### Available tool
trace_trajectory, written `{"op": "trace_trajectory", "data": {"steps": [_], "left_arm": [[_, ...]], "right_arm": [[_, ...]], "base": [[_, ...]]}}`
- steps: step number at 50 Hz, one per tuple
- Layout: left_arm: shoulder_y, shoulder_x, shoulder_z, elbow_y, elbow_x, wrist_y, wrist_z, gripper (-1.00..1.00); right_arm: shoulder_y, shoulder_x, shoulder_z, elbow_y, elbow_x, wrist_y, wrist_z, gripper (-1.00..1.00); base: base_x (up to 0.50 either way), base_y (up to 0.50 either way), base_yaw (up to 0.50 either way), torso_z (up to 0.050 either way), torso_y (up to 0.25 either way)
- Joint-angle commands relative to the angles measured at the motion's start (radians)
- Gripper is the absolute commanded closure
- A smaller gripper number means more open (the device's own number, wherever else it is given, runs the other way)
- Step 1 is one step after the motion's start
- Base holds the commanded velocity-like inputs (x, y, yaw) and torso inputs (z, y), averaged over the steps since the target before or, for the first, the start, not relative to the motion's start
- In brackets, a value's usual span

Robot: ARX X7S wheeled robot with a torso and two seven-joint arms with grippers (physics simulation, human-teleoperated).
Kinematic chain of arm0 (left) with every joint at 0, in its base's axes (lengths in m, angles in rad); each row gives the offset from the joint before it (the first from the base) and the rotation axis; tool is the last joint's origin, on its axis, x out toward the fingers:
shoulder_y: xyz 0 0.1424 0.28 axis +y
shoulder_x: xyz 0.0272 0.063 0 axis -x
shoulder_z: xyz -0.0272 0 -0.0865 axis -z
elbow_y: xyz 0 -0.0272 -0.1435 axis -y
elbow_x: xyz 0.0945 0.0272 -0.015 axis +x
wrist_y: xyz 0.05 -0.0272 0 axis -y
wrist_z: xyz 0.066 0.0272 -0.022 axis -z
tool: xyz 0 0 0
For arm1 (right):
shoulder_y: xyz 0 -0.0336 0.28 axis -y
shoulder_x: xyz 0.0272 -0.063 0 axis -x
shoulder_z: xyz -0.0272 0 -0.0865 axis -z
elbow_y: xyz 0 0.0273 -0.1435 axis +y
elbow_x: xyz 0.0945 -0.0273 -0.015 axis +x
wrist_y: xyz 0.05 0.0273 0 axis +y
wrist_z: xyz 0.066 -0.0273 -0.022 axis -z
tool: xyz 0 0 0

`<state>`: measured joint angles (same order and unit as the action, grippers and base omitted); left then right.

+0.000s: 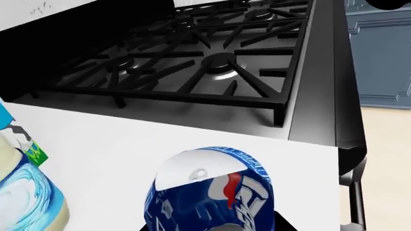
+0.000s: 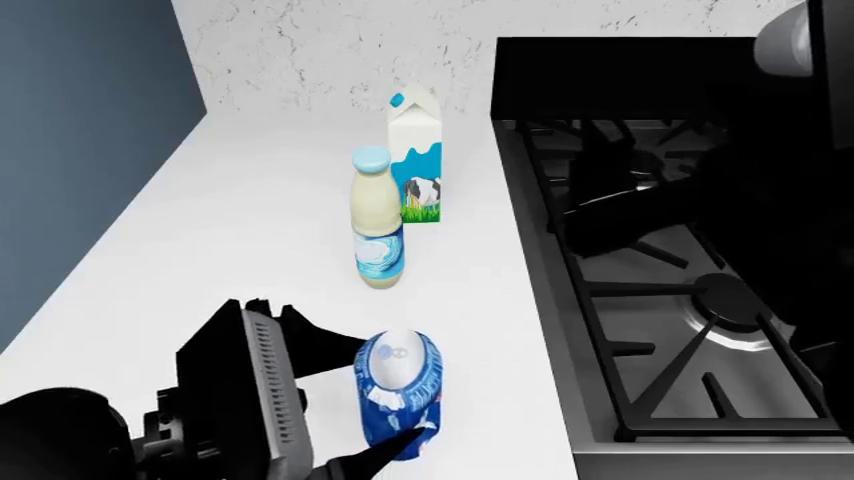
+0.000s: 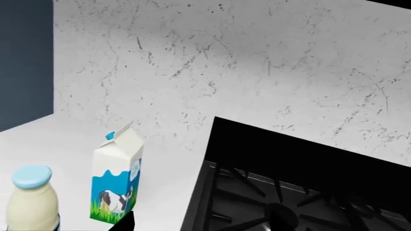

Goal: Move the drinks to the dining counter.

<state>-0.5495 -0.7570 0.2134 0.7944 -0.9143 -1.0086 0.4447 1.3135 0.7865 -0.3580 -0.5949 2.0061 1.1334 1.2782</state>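
The blue soda can (image 2: 398,395) stands at the near end of the white counter (image 2: 227,230). My left gripper (image 2: 376,398) reaches in from the left, shut on it, one finger on its far side and one on its near side. In the left wrist view the can (image 1: 212,192) fills the gap between the fingers. The cream bottle (image 2: 375,225) with a light-blue cap stands farther back, and the milk carton (image 2: 416,160) stands just behind it. My right gripper (image 3: 197,224) hangs open over the stove, holding nothing. The dining counter is out of view.
A black gas stove (image 2: 694,300) with raised grates borders the counter on the right, and my right arm (image 2: 707,200) hangs dark above it. A speckled white wall (image 2: 347,50) closes the back. A dark blue panel (image 2: 80,120) stands on the left. Blue cabinets (image 1: 385,53) show beyond the stove.
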Motion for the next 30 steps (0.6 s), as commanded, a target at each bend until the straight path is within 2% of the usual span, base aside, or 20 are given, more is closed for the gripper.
{"op": "trace_trajectory", "data": {"steps": [1,2,3,5,6,10,16,22,28,30], "left_arm": [[0.015,0.019,-0.064,0.019,-0.017,0.023,-0.079,1.00],[0.009,0.024,-0.074,0.019,-0.033,0.016,-0.090,1.00],[-0.031,0.049,-0.078,0.002,-0.036,-0.042,-0.177,1.00],[-0.048,0.063,-0.077,0.004,-0.030,-0.053,-0.209,1.00],[-0.072,0.096,-0.138,-0.008,-0.082,-0.075,-0.279,1.00],[-0.146,0.135,-0.260,-0.033,-0.221,-0.128,-0.424,1.00],[-0.211,0.149,-0.333,-0.034,-0.346,-0.168,-0.553,1.00],[-0.252,0.157,-0.326,-0.038,-0.388,-0.209,-0.655,1.00],[-0.313,0.173,-0.390,-0.068,-0.408,-0.214,-0.851,1.00],[-0.317,0.174,-0.422,-0.082,-0.470,-0.216,-0.890,1.00]], "right_arm": [[0.001,-0.002,-0.010,-0.004,-0.001,-0.007,-0.001,-1.00],[0.000,-0.002,-0.009,-0.005,-0.001,-0.008,-0.001,-1.00],[-0.003,0.001,-0.008,-0.006,-0.002,-0.009,-0.001,-1.00],[-0.004,0.003,-0.007,-0.008,0.002,-0.013,0.001,-1.00],[-0.003,0.004,-0.008,-0.009,0.003,-0.014,0.002,-1.00],[-0.016,0.009,-0.002,-0.010,0.003,-0.023,-0.004,-1.00],[-0.026,0.004,-0.007,-0.007,0.005,-0.028,-0.015,-1.00],[-0.034,-0.007,-0.019,0.003,-0.017,-0.022,-0.026,-1.00],[-0.042,-0.032,-0.034,0.026,-0.038,-0.011,-0.070,-1.00],[-0.045,-0.035,-0.044,0.045,-0.037,-0.013,-0.063,-1.00]], "base": [[0.00,0.00,0.00,0.000,0.000],[0.00,0.00,0.00,0.000,0.000],[0.00,0.00,0.00,0.000,0.000],[0.00,0.00,0.00,0.000,0.000],[0.00,0.00,0.00,0.000,0.000],[0.00,0.00,0.00,0.000,0.000],[0.00,0.00,0.00,0.000,0.000],[0.00,0.00,0.00,0.000,0.000],[0.00,0.00,0.00,0.000,0.000],[0.00,0.00,0.00,0.000,0.000]]}}
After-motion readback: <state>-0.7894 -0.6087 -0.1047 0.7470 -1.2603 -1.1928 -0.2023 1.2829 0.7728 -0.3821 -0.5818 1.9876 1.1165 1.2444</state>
